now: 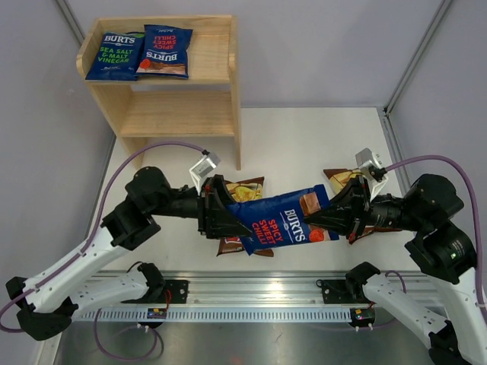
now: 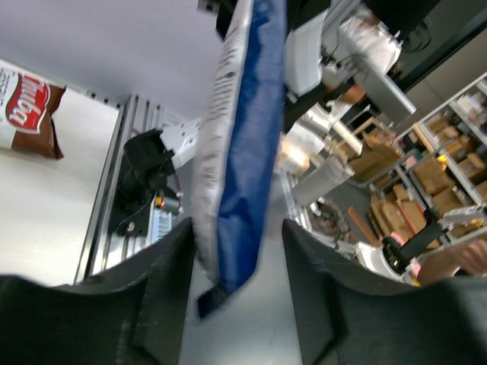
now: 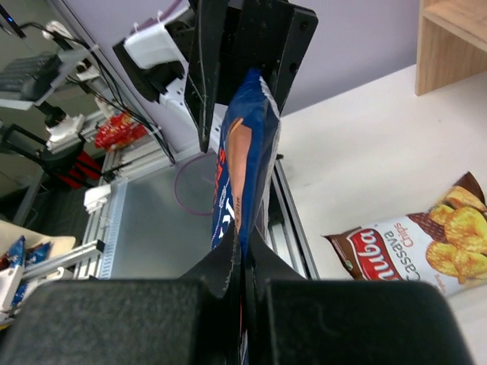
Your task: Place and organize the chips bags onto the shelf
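Two Burts bags lie on the top tier of the shelf (image 1: 221, 99), at the far left corner of the surface (image 1: 304, 137) — the green-lettered bag (image 1: 116, 55) and a red-lettered bag (image 1: 166, 52). The third Burts bag (image 1: 278, 222) hangs over the near edge, one end pinched by the right tool (image 3: 242, 255), the other between the spread fingers of the left tool (image 2: 240, 224). One Chuba bag (image 1: 247, 189) lies under it, the other Chuba bag (image 1: 340, 177) toward the right edge — so three are left to shelve, I judge.
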Controlling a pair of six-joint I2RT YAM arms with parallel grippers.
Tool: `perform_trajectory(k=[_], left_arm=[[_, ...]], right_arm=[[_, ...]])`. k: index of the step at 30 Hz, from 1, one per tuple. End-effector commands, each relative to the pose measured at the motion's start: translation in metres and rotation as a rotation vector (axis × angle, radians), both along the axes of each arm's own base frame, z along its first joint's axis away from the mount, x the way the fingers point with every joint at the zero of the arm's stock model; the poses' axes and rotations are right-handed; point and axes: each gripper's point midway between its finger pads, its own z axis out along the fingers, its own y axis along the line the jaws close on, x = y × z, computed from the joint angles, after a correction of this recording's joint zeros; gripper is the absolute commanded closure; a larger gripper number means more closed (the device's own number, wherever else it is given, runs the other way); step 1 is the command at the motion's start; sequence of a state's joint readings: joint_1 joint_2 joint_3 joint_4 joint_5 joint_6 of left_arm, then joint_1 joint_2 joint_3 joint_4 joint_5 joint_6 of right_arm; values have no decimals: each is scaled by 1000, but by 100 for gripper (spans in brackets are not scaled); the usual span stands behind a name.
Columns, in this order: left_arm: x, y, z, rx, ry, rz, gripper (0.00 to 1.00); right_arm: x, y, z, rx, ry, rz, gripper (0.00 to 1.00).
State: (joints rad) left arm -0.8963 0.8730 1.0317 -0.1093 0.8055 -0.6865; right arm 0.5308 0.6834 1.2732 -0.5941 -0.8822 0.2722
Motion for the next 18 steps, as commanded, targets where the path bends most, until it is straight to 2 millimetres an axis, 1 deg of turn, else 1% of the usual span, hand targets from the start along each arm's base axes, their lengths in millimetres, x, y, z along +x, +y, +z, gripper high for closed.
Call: perform_trajectory(k=[1, 2, 3, 5, 7, 8, 9, 11, 13, 14, 17, 18], left_arm=[[3, 8, 37, -146, -52, 66, 46], [2, 9, 39, -161, -42, 71, 41], [5, 10, 45, -194, -54, 94, 36], [1, 13, 45, -222, -48, 90, 34], [1, 16, 49, -259, -58, 98, 36], [1, 17, 49, -280, -48, 103, 39], [2, 17, 48, -282, -42, 111, 39], [3, 17, 46, -294, -38, 119, 39], [2, 18, 53, -332, -50, 123, 41], [1, 18, 54, -341, -44, 121, 43], [0, 18, 60, -370, -44, 126, 46], [1, 17, 60, -378, -44, 129, 49]], right_arm=[[-8, 2, 37, 151, -24, 21, 100], [-8, 2, 39, 165, -25, 24, 100], [-8, 2, 45, 186, -34, 19, 100], [-8, 0, 51, 205, -41, 9, 100], [-9, -2, 56, 224, -51, -6, 100], [-8, -2, 58, 240, -53, -6, 100], [-9, -1, 60, 248, -53, 0, 100], [-8, 1, 58, 251, -39, 12, 100], [-7, 3, 58, 257, -34, 20, 100], [-5, 4, 57, 258, -32, 22, 100], [-1, 6, 54, 252, -27, 19, 100], [0, 6, 54, 250, -30, 17, 100]])
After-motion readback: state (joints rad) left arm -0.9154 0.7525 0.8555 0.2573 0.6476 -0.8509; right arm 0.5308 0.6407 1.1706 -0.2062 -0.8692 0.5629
